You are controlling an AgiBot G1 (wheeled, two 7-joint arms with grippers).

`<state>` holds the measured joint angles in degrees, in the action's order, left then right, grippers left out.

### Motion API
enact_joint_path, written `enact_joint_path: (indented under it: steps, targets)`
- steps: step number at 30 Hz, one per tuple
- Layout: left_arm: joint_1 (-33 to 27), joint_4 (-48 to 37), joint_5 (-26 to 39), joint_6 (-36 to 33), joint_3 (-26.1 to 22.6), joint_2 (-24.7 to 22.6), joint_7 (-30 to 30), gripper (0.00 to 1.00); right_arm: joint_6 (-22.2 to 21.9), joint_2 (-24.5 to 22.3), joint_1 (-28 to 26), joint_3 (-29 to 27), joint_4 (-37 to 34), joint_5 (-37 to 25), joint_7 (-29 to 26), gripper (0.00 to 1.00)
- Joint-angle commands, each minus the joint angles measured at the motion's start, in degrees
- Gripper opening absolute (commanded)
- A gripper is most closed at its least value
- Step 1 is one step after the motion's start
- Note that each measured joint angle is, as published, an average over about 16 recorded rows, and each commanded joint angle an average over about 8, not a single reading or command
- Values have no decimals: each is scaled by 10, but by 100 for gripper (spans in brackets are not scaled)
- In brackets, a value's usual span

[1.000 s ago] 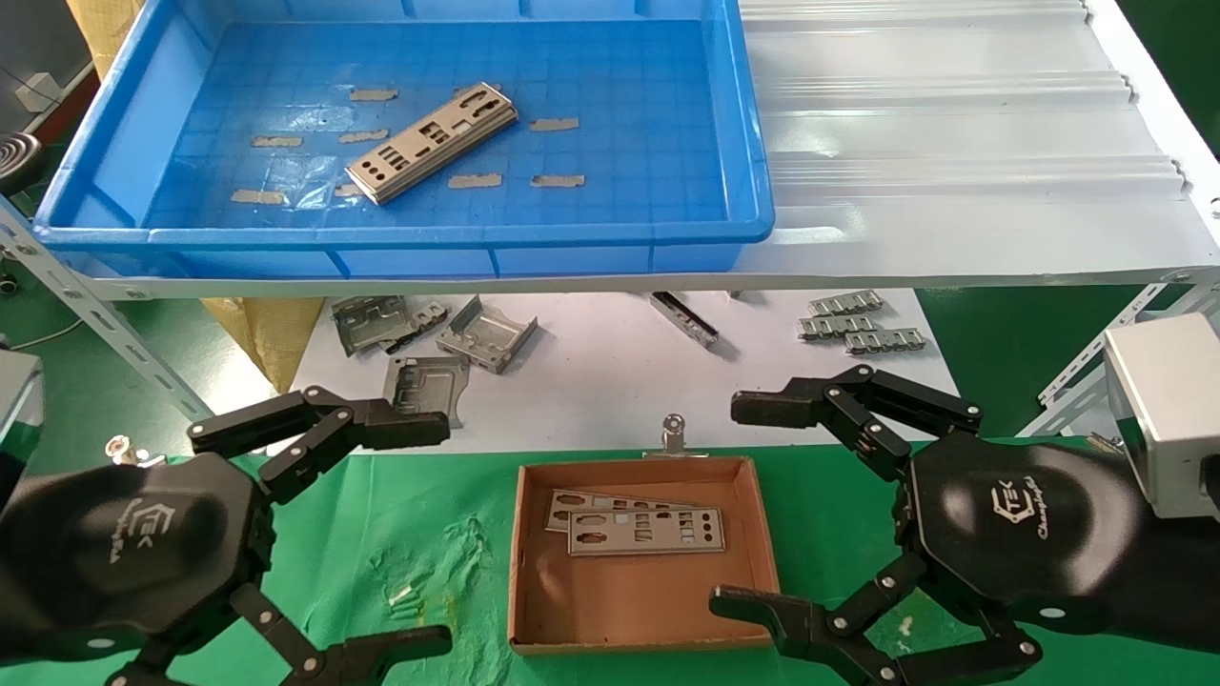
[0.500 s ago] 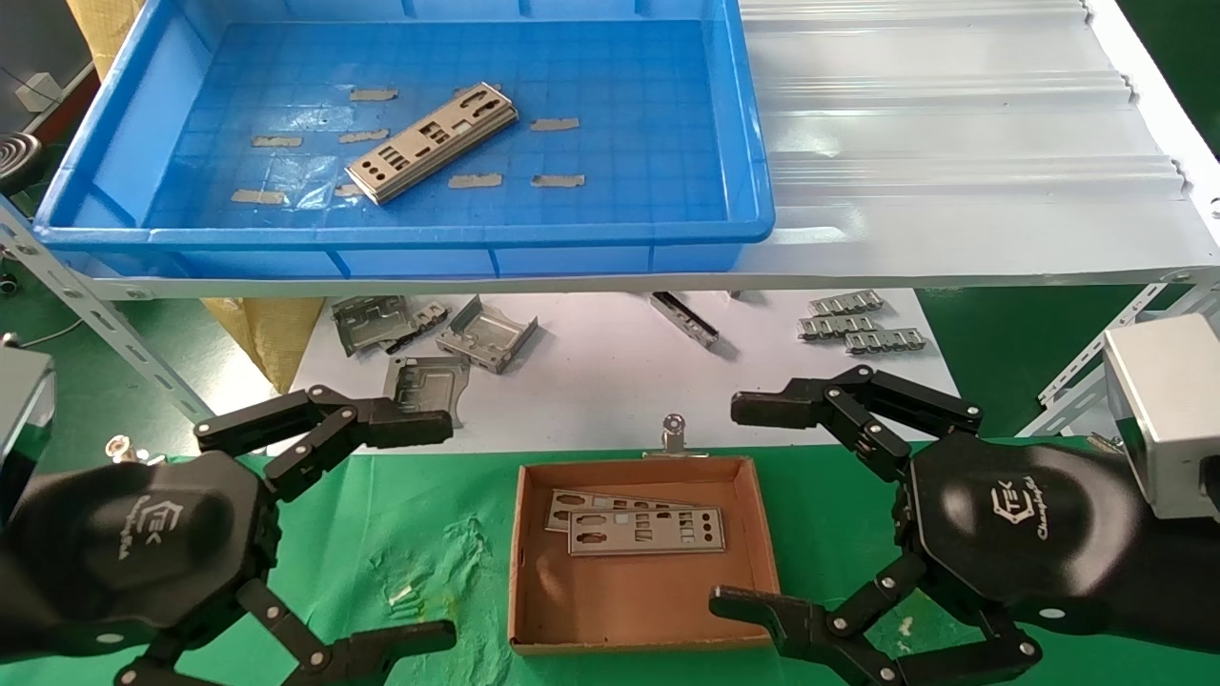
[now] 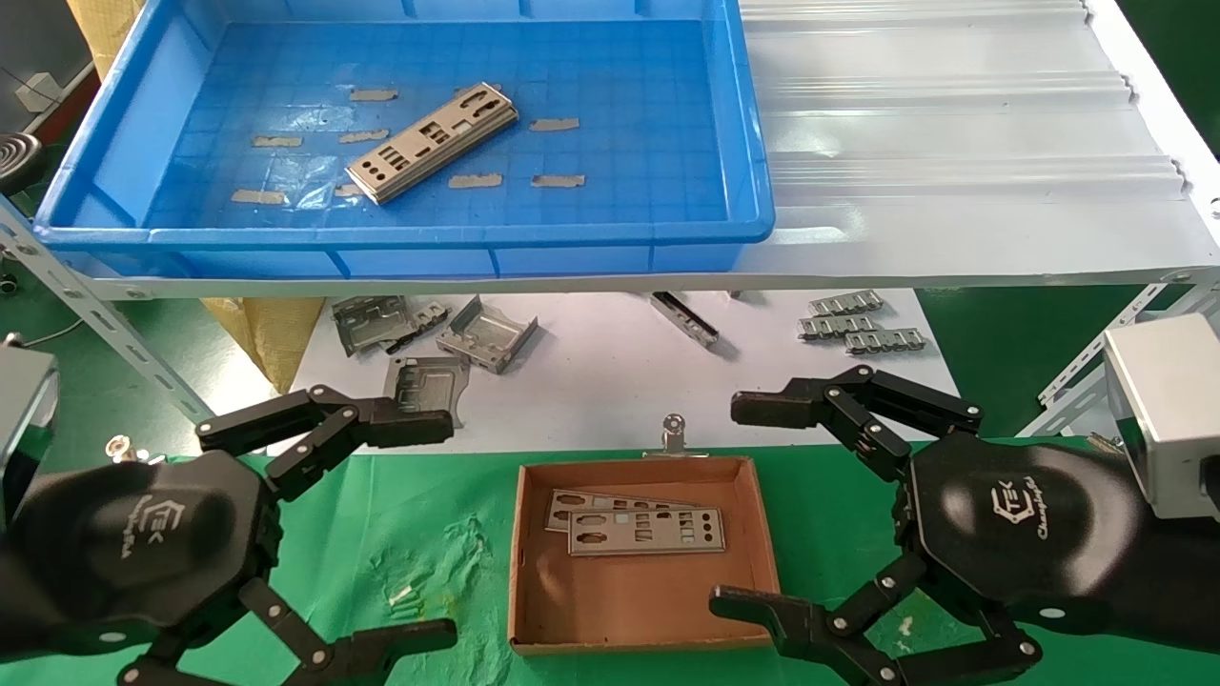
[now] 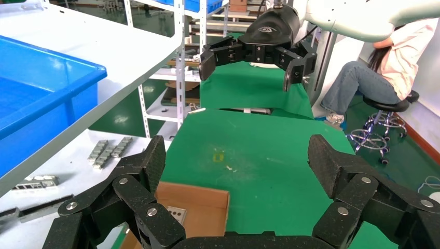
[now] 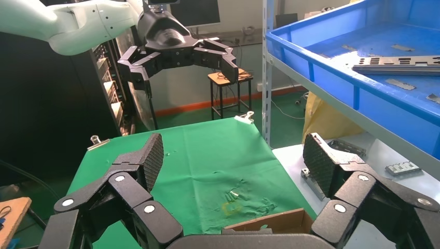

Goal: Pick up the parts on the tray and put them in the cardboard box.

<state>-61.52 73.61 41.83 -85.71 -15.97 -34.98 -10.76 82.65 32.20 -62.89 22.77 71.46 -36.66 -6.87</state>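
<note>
We see the tray [image 3: 105, 162] sitting on the white corrugated sheet [image 3: 953, 143] of the upper shelf, toward our left, with a small stack of parts [image 3: 431, 141] lying flat and slanted on its grid floor among strips of tan tape [image 3: 475, 180]; how many plates are in that stack we cannot quite tell from the head view, though the right wrist view shows more than one edge [image 5: 397, 66]. Below, on the green cloth [image 3: 419, 534], the cardboard box [image 3: 534, 629] rests open between our two arms, and two plates [image 3: 646, 531] lie flat inside it toward its far wall, one overlapping the other. Our left gripper [image 3: 419, 534] hangs low over the cloth just left of the box, its jaws spread wide and holding nothing. Our right gripper [image 3: 748, 505] hangs at the box's right side, likewise spread wide and empty, its near fingertip over the box's near right corner. On the white lower surface [image 3: 610, 381] behind the box lie bent grey brackets [image 3: 486, 335] and small linked clip strips [image 3: 858, 327], well apart from the tray's contents. A metal binder clip [image 3: 674, 436] stands at the cloth's far edge, just behind the box.
</note>
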Motion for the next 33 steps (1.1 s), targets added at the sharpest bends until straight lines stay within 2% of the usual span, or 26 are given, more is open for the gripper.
enact_joint_path:
  steps: [1,33]
  targets:
    - [0,0,0,0,0,0,0,100,0,0,0,0,0,0,0,100]
    - [0,-1,0,0,-1,-1,0,100,0,0,0,0,0,0,0,100]
